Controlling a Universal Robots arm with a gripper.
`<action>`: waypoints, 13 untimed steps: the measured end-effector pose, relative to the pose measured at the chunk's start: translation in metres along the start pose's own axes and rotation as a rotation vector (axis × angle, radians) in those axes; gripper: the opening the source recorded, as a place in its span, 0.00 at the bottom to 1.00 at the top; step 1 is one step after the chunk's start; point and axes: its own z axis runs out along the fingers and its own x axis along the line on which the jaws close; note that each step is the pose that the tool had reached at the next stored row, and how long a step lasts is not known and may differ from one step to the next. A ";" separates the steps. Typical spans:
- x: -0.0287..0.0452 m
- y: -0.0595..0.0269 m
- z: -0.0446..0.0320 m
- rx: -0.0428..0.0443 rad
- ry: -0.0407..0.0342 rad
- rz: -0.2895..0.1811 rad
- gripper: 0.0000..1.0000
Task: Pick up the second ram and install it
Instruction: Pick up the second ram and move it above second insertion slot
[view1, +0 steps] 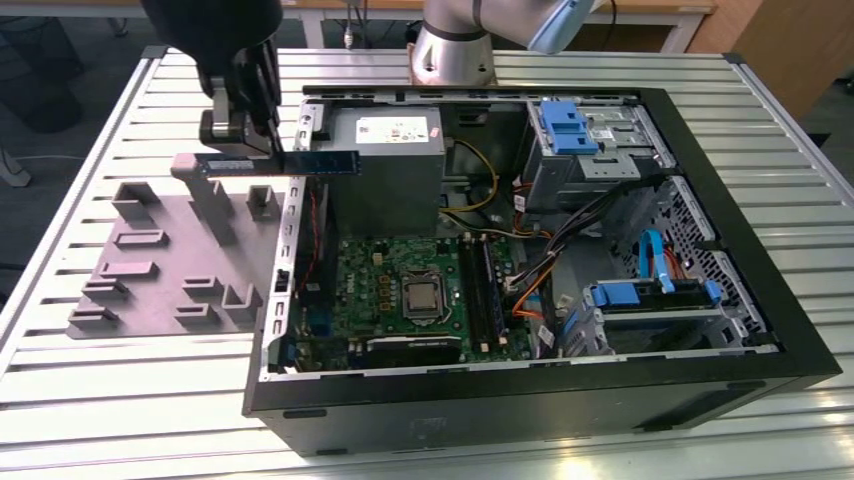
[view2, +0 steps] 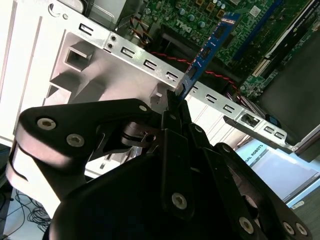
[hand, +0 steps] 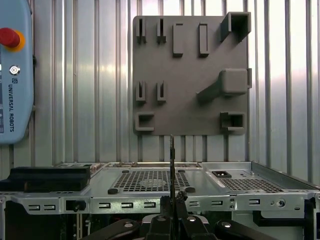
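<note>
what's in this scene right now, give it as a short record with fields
gripper: shut on the second ram, raised off the table
second ram: held level near its middle, one end towards the computer case
grey fixture plate: on the slatted table, at the exterior view's left of the case
computer case: lying open, motherboard exposed
ram slots: long black slots beside the processor socket; cannot tell if any is filled
install: not done, ram is in the air
</note>
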 end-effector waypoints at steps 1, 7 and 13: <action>0.0000 -0.0003 0.0000 0.0000 0.0001 0.000 0.14; 0.0000 -0.0021 0.0000 0.0001 0.0000 0.000 0.14; -0.0001 -0.0041 0.0000 0.0001 0.0000 0.000 0.14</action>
